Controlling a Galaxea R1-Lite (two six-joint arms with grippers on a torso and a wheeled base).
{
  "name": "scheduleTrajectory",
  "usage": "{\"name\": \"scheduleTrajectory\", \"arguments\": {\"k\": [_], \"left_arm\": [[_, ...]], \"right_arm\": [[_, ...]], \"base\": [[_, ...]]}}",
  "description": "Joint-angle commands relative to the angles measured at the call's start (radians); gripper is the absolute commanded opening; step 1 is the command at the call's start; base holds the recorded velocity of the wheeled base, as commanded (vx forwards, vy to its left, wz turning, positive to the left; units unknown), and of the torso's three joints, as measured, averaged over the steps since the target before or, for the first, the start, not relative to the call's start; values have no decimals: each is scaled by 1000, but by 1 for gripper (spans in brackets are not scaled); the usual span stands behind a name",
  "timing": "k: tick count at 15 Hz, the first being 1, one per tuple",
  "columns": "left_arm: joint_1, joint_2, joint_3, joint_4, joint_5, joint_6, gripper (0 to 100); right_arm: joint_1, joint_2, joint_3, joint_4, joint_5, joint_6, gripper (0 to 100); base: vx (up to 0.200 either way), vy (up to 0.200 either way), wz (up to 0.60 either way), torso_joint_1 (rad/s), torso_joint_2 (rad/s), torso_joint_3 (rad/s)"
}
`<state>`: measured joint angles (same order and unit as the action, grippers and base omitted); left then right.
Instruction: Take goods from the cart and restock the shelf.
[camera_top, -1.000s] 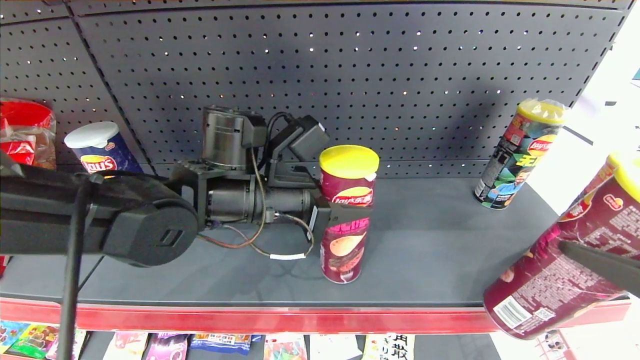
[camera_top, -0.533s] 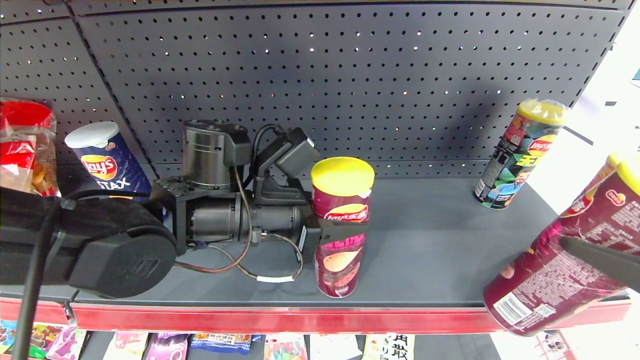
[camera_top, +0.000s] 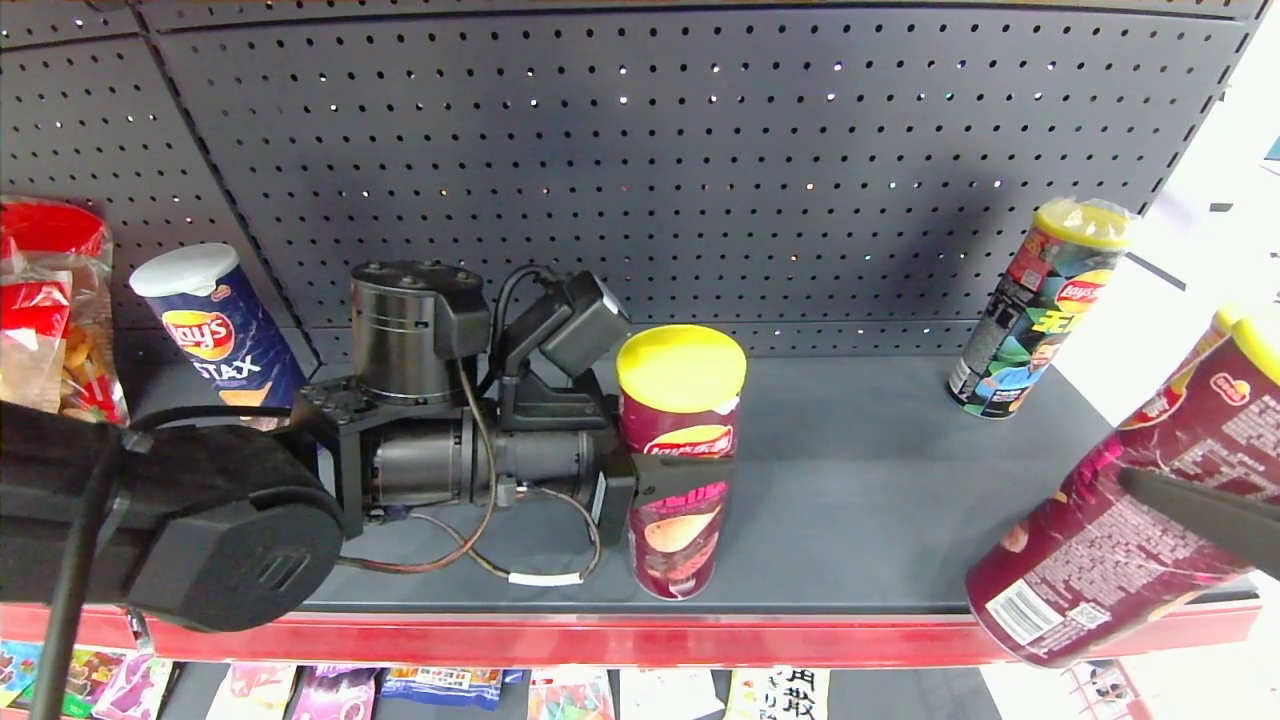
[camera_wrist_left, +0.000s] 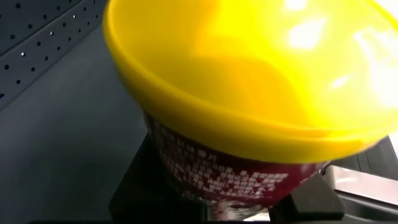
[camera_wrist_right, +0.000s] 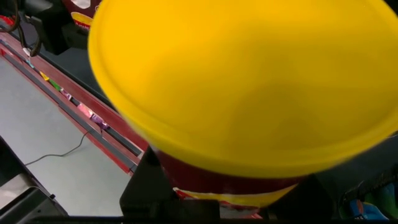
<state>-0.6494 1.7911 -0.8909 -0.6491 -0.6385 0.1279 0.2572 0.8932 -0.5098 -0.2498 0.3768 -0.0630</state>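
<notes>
At the left, a blue can (camera_top: 215, 325) stood at the back of the shelf (camera_top: 860, 500). At centre, the left gripper (camera_top: 680, 478) was clamped on an upright maroon can (camera_top: 681, 365) near the front edge. A green can (camera_top: 1040, 310) stood upper right. Lower right, the right gripper (camera_top: 1190, 515) clasped a second maroon can (camera_top: 1100, 560), tilted.

The left arm (camera_top: 170, 480) is matte black, with a rounded joint cap (camera_top: 240, 550) bearing a recessed rectangular mark and a black cable (camera_top: 72, 580) along it. Beyond the cap is a dark grey metal cylinder (camera_top: 410, 320) (small screws ring its top). Beside the cylinder a boxy black camera (camera_top: 585, 322) sits on an angled bracket; below it loop thin brown wires (camera_top: 420, 569) with a white tag (camera_top: 545, 578), and the left gripper (camera_top: 680, 480) is black too.
</notes>
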Motion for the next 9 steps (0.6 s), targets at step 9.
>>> {"name": "scheduleTrajectory", "arguments": {"k": [9], "left_arm": [[-3, -30, 33, 2, -21, -5, 0]], "right_arm": [[4, 30, -13, 0, 1, -1, 0]], "base": [[0, 0, 0, 0, 0, 0]]}}
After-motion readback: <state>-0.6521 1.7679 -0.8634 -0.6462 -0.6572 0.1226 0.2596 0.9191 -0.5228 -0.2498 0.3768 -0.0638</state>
